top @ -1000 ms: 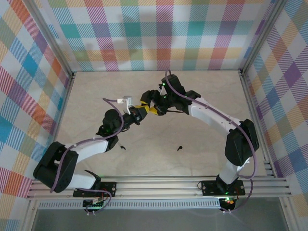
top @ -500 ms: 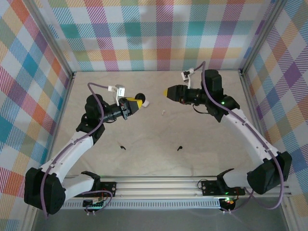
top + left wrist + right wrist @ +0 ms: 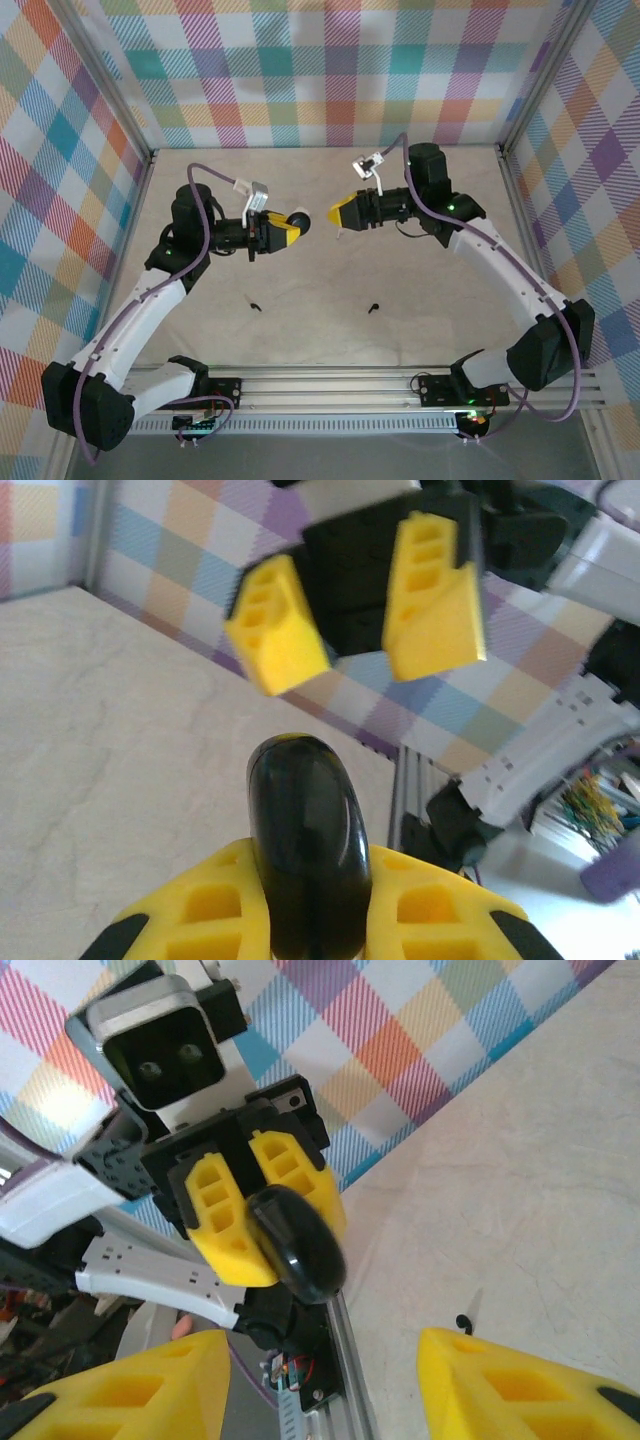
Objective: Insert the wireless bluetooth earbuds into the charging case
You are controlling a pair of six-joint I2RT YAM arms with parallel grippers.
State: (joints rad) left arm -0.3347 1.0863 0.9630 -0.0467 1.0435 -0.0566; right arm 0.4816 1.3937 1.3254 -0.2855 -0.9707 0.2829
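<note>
two robot arms reach toward each other over a pale, marble-patterned table (image 3: 420, 300) inside a booth with pastel plaid walls. the task looks to be at an early stage: no earbud can be seen in a case yet.

the left gripper (image 3: 284, 230) is clamped on a black charging case (image 3: 305, 840) and holds it in the air above the middle of the table, pointing it at the other arm. the case is a smooth, glossy black pebble, rounded at the end that sticks out past the yellow fingertips. its lid appears closed, though the seam is hard to make out.

the right gripper (image 3: 338, 213) faces the case from just beside it, its yellow fingers apart with nothing between them.

a black earbud (image 3: 256, 306) lies on the table nearer the arm bases, on the left arm's side. another black earbud (image 3: 374, 308) lies well apart from it, on the right arm's side. both are tiny dark stemmed shapes, far smaller than the case.

what is left, by my reading: opening the case, then picking up each earbud and seating it.
</note>
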